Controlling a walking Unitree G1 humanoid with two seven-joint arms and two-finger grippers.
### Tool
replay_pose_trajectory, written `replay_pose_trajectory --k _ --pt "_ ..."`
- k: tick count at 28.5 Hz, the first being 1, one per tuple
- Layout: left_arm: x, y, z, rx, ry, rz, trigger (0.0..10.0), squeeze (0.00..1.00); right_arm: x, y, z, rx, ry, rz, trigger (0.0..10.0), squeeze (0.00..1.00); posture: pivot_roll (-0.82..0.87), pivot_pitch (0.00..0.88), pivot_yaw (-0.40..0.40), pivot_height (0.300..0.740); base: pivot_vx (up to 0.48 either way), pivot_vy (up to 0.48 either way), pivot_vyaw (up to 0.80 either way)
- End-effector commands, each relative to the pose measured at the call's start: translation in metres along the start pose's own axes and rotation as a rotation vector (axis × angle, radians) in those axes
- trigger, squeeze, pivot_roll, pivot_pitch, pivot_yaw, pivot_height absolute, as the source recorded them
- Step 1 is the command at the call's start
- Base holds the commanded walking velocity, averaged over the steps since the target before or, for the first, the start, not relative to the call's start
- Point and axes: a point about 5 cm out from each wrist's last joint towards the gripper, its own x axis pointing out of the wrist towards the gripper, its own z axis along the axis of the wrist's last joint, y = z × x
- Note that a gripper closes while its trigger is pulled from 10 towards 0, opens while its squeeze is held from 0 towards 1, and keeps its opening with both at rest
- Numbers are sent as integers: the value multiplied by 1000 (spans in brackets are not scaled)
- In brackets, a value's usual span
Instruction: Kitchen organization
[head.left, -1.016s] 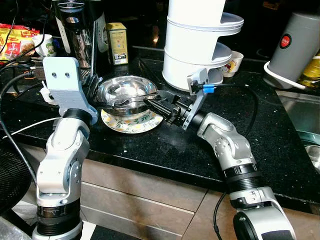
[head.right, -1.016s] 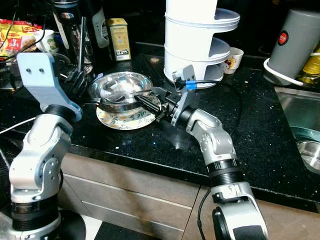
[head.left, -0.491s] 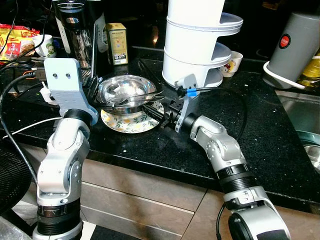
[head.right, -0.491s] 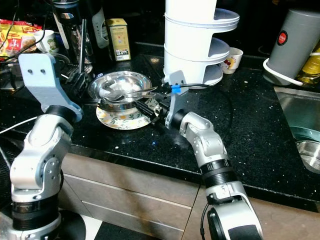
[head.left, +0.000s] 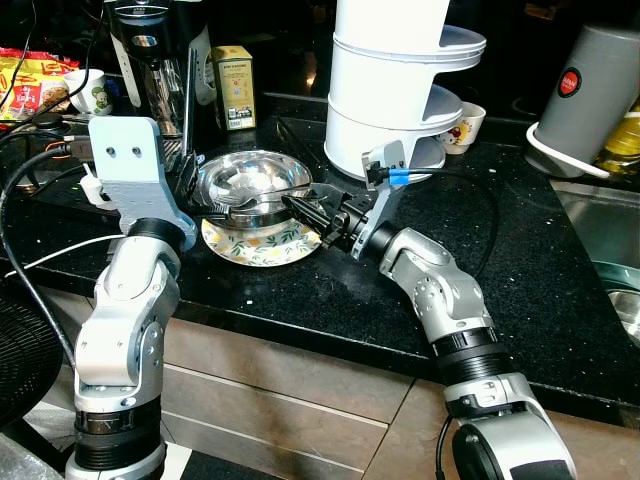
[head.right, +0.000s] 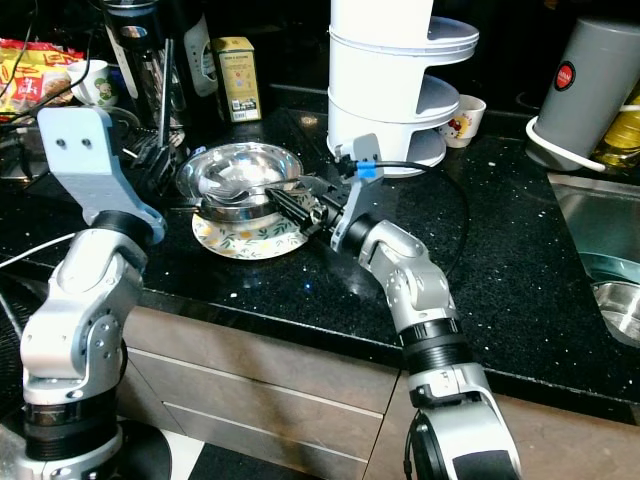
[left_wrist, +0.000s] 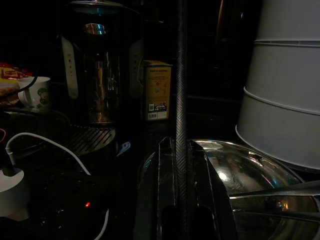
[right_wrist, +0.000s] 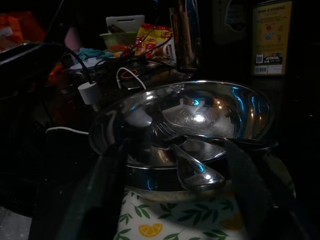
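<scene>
Right gripper (head.left: 300, 206): reaches in from the right, its two black fingers spread apart at the near right rim of the steel bowls, level with the handle of a spoon; whether they touch it I can't tell.
Left gripper (head.left: 190, 178): at the left rim of the same bowls; in its wrist view the fingers (left_wrist: 181, 165) lie closed, with a long thin dark stick upright between them.
Shiny steel bowl (head.left: 254, 183): uppermost of a small stack, sitting on a second steel bowl (right_wrist: 150, 167) of much the same width.
Steel spoon (right_wrist: 192, 170): lies across the bowls with its handle pointing toward the right gripper.
Round plate with a lemon-and-leaf pattern (head.left: 262, 244): flat under the bowl stack, near the front edge of the worktop.
Black speckled worktop (head.left: 330, 290): carries everything here.
Tall white tiered plastic stand (head.left: 395, 85): just behind the right gripper's wrist.
Small white cup with a cartoon print (head.left: 466, 127): beside the stand, to its right.
Black and steel electric kettle (head.left: 155, 60): behind the left gripper.
Yellow-green carton (head.left: 234, 88): just right of the kettle.
Grey cylindrical container with a red round badge (head.left: 588, 95): far right, by the steel sink (head.left: 605, 235).
White mug with a monkey picture (left_wrist: 34, 92): left of the kettle, next to red and yellow snack packets (head.left: 30, 80).
</scene>
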Motion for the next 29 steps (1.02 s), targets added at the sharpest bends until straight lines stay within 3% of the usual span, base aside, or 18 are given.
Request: replay_pose_trajectory --k 1,17,25,28,29 --pt "0 -1 -1 -15 2 -1 10000 0 4 2 1 -10 18 -1 0 0 78 0 -53 740 0 0 0" --pt "2 -2 0 -16 -1 -8 10000 0 3 -2 12 11 -16 -9 0 0 76 0 -51 740 0 0 0" --pt "2 -3 0 -16 -4 -14 10000 0 5 -2 19 175 33 2 0 0 81 0 -50 740 0 0 0" --pt "2 -3 0 -16 -4 -14 10000 0 6 -3 21 194 50 -7 0 0 80 0 -49 740 0 0 0" --pt "2 -3 0 -16 -4 -14 10000 0 6 -4 21 218 104 -23 0 0 80 0 -49 740 0 0 0"
